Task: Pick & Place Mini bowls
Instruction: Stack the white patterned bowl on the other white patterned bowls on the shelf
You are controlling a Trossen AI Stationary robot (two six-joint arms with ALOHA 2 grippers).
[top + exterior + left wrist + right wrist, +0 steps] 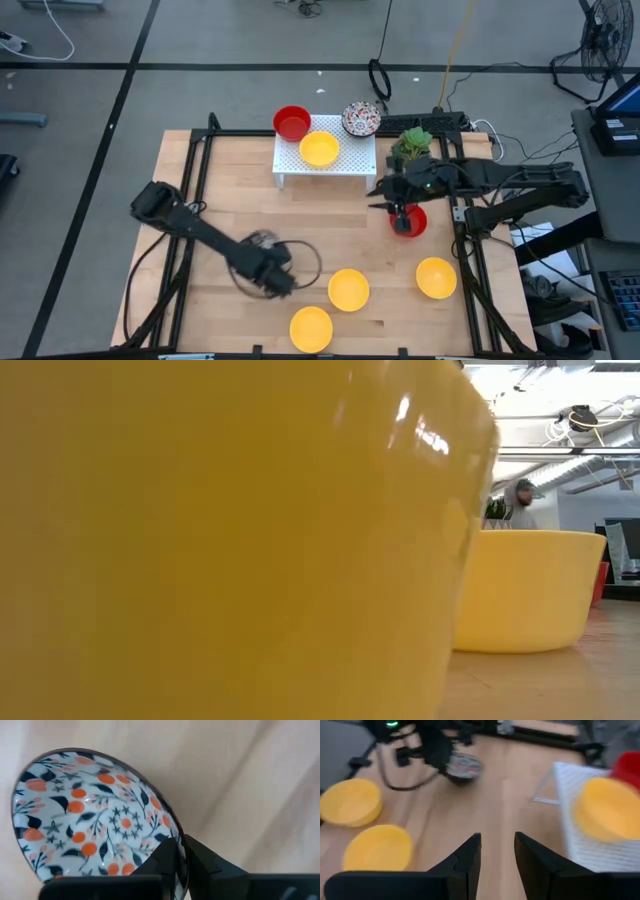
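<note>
My left gripper (268, 272) is at the table's near middle, shut on a white bowl with a red-and-dark speckled pattern (90, 815), which also shows in the right wrist view (463, 766). My right gripper (497, 845) is open and empty. In the high view it (400, 212) stands over a red bowl (412, 224) at the table's right. Three yellow bowls (348, 289) (311, 328) (436, 278) sit on the table's near part. Another yellow bowl (319, 149) sits on the white perforated rack (350, 160). A red bowl (291, 122) and a second speckled bowl (361, 118) stand at the far edge. My left gripper holds the speckled bowl by its rim (172, 832), with one finger (165, 862) inside the bowl and the other (215, 867) outside its wall. The bowl's inside faces the wrist camera. I cannot tell whether the bowl is lifted clear of the table.
A small pot with a green plant (411, 146) stands right of the rack, close to my right arm. In the low view one yellow bowl (220, 540) fills most of the picture and another (525, 590) stands behind it. A person (518, 500) shows far behind the table.
</note>
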